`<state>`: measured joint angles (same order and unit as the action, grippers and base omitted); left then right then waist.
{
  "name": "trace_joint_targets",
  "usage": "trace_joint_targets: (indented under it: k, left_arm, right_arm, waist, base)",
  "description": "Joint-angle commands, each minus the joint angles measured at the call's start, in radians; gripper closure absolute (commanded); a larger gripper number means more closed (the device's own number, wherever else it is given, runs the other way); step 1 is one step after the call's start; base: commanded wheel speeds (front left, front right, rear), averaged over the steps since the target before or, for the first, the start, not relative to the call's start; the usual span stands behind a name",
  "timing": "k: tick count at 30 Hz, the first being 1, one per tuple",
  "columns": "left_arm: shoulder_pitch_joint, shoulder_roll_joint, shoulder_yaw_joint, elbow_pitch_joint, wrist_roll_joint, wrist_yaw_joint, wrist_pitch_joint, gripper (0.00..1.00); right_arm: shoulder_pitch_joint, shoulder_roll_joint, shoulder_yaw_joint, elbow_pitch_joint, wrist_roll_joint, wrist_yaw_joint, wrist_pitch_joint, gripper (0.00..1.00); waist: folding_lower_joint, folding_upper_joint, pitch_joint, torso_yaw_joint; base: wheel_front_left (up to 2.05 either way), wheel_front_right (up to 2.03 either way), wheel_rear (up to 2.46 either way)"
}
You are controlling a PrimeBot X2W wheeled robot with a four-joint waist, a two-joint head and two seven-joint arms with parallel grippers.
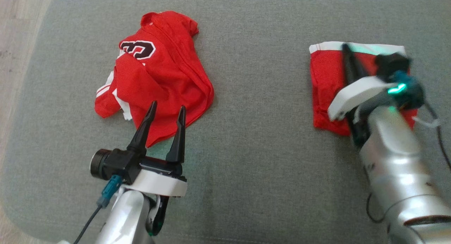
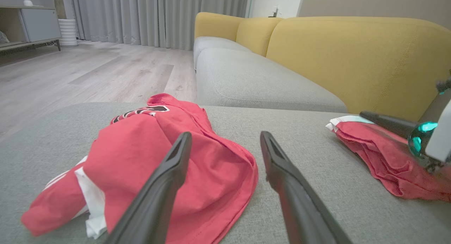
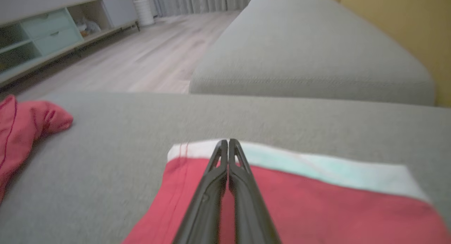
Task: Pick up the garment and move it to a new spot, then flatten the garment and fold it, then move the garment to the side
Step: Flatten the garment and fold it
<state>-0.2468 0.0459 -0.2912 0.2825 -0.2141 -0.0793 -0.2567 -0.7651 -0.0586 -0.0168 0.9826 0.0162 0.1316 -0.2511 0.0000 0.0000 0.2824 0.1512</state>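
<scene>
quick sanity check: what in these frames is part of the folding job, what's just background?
Job: crumpled red jersey, folded red garment, left gripper (open, by the jersey), right gripper (shut, over the folded garment), gray cushion under both.
Background: yellow sofa, wood floor, curtains, cabinet.

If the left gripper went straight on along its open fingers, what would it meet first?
Probably the crumpled red jersey, whose near edge lies just ahead of the left gripper. Its height above the cushion is unclear.
</scene>
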Motion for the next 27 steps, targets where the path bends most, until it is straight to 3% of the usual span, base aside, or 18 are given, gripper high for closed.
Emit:
trace_joint_targets:
  k: [1, 4, 11, 15, 21, 27]
  left_arm:
    - [-0.025, 0.004, 0.024, -0.029, -0.01, 0.004, -0.005, 0.0]
    - [-0.024, 0.004, 0.023, -0.026, -0.013, 0.005, -0.005, 0.0]
    - [-0.011, 0.004, 0.034, -0.028, -0.024, 0.017, -0.005, 0.0]
    - [0.012, 0.004, 0.048, -0.033, -0.029, 0.021, -0.005, 0.0]
    - [0.047, 0.004, 0.066, -0.039, -0.03, 0.027, -0.005, 0.0]
    - [0.089, 0.004, 0.084, -0.044, -0.028, 0.03, -0.005, 0.0]
  right_arm:
    - [0.0, 0.008, 0.059, 0.007, 0.017, -0.001, -0.005, 1.0]
    - [0.015, 0.008, 0.153, 0.09, 0.041, -0.001, 0.055, 1.0]
    - [0.029, 0.008, 0.157, 0.093, 0.108, -0.001, 0.002, 1.0]
    - [0.096, 0.008, 0.135, -0.022, 0.19, -0.001, -0.01, 1.0]
    - [0.267, 0.008, 0.051, -0.255, 0.164, -0.001, -0.01, 1.0]
    - [0.439, 0.008, 0.036, -0.427, 0.187, -0.001, -0.01, 0.98]
  waist:
    - [0.0, 0.0, -0.003, 0.002]
    - [0.0, 0.0, -0.012, 0.006]
    - [0.0, 0.0, -0.052, -0.011]
    - [0.0, 0.0, -0.101, -0.046]
    - [0.0, 0.0, -0.152, -0.093]
    - [0.0, 0.0, -0.184, -0.126]
  base:
    - [0.0, 0.0, 0.0]
    - [0.0, 0.0, 0.0]
    - [0.0, 0.0, 0.0]
    - [0.0, 0.0, 0.0]
    - [0.0, 0.0, 0.0]
    - [0.0, 0.0, 0.0]
